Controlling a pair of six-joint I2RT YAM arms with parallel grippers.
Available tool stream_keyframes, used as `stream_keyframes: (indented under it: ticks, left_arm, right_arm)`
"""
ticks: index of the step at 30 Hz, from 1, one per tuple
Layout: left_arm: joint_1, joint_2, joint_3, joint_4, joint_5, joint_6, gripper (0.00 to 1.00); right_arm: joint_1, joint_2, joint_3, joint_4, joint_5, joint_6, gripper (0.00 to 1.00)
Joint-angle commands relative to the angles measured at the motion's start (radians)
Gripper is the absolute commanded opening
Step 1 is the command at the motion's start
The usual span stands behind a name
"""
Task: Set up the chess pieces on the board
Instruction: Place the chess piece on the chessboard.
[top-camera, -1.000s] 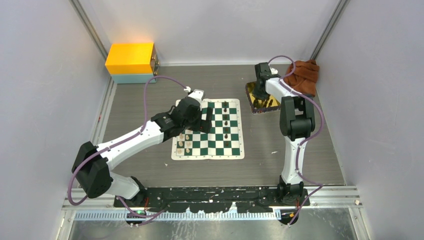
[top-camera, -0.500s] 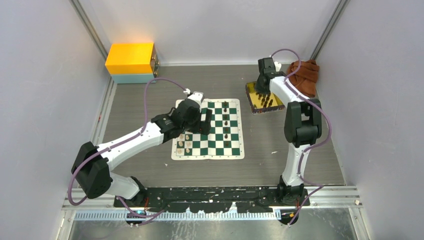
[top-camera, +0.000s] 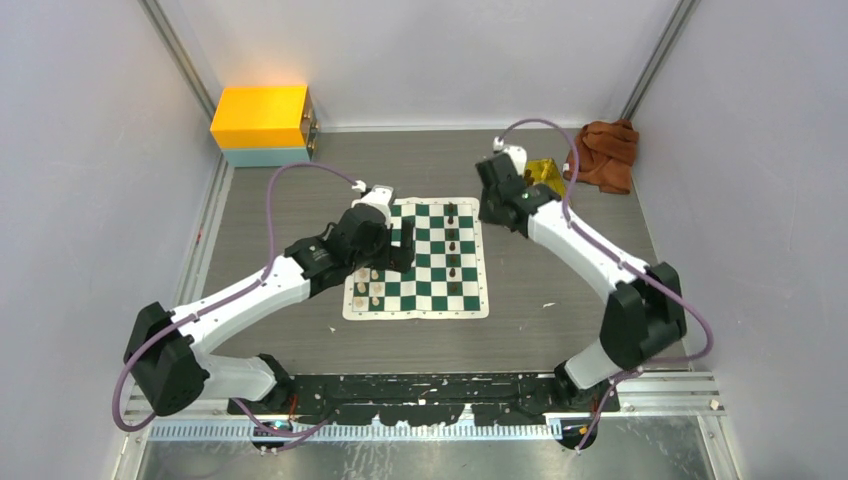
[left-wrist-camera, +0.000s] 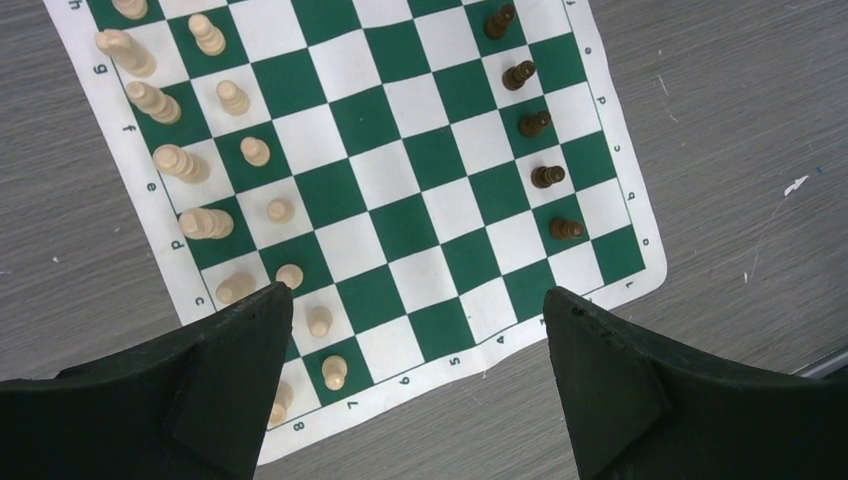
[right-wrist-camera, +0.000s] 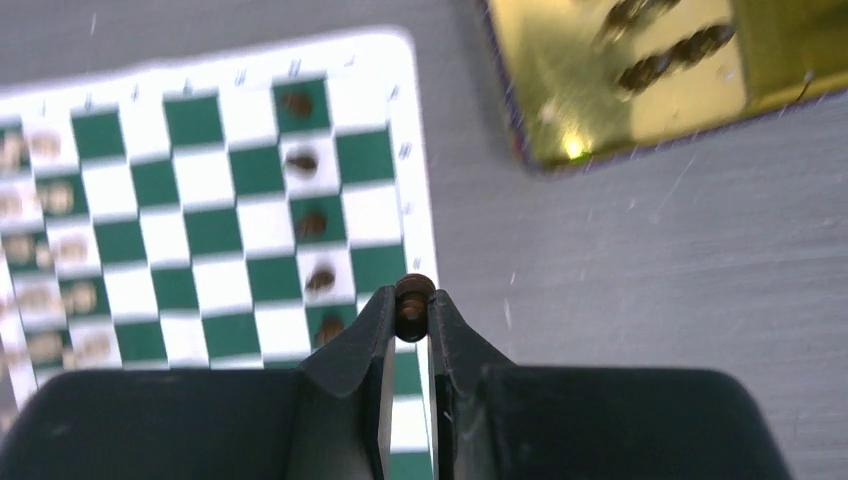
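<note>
Green-and-white chess board (left-wrist-camera: 400, 190) is lying flat under both grippers. Gold tray (right-wrist-camera: 600, 110) is sitting ahead of the right gripper (right-wrist-camera: 412, 315), to its right, holding blurred dark pieces (right-wrist-camera: 670, 58). Left gripper (left-wrist-camera: 417, 305) is hanging over the board, jaws wide apart and empty; cream pieces (left-wrist-camera: 180, 165) are standing at its left, dark pawns (left-wrist-camera: 535, 122) at its right. Right gripper is clamping one dark piece (right-wrist-camera: 413, 296) by its head. It is looking light, hard, smooth and easy to tip, so gripping just below the head is seeming safest.

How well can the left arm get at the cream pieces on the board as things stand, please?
Probably yes: the left gripper hangs open just above the board, the cream pieces stand near one finger, and nothing lies between, though they are closely packed.
</note>
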Motion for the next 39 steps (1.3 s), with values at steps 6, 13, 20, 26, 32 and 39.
stream_keyframes:
  ticks: [6, 13, 20, 26, 32, 39]
  left_arm:
    - [0.008, -0.065, -0.072, 0.081, 0.006, -0.053, 0.95]
    - [0.008, -0.055, -0.092, 0.104, 0.027, -0.069, 0.94]
    - [0.007, -0.053, -0.092, 0.107, 0.031, -0.069, 0.94]
    - [0.007, -0.059, -0.097, 0.104, 0.027, -0.067, 0.94]
    - [0.008, -0.066, -0.104, 0.096, 0.015, -0.054, 0.94]
    - [0.007, -0.074, -0.110, 0.095, 0.013, -0.049, 0.94]
  right_arm:
    - [0.344, -0.352, -0.288, -0.116, 0.174, 0.116, 0.01]
    - [0.602, -0.403, -0.417, -0.115, 0.283, 0.237, 0.01]
    - [0.655, -0.361, -0.501, -0.004, 0.294, 0.274, 0.01]
    - [0.655, -0.256, -0.509, 0.080, 0.258, 0.276, 0.01]
    - [0.655, -0.149, -0.497, 0.160, 0.234, 0.267, 0.01]
    - [0.654, -0.089, -0.479, 0.190, 0.233, 0.260, 0.01]
